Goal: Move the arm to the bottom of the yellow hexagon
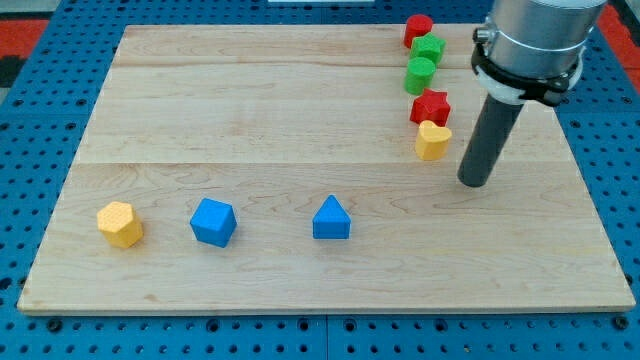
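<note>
The yellow hexagon (120, 224) lies near the wooden board's lower left corner. My tip (475, 183) rests on the board far to the view's right of it, just right of and slightly below a yellow heart block (432, 140). The rod rises from the tip to the arm's grey body at the view's top right. Nothing hides the hexagon.
A blue cube-like block (213, 222) and a blue triangle (331, 219) lie in a row right of the hexagon. Left of my tip a column holds a red star (430, 106), a green cylinder (420, 74), a green star (428, 48) and a red cylinder (417, 29). The board's bottom edge (320, 305) runs below the row.
</note>
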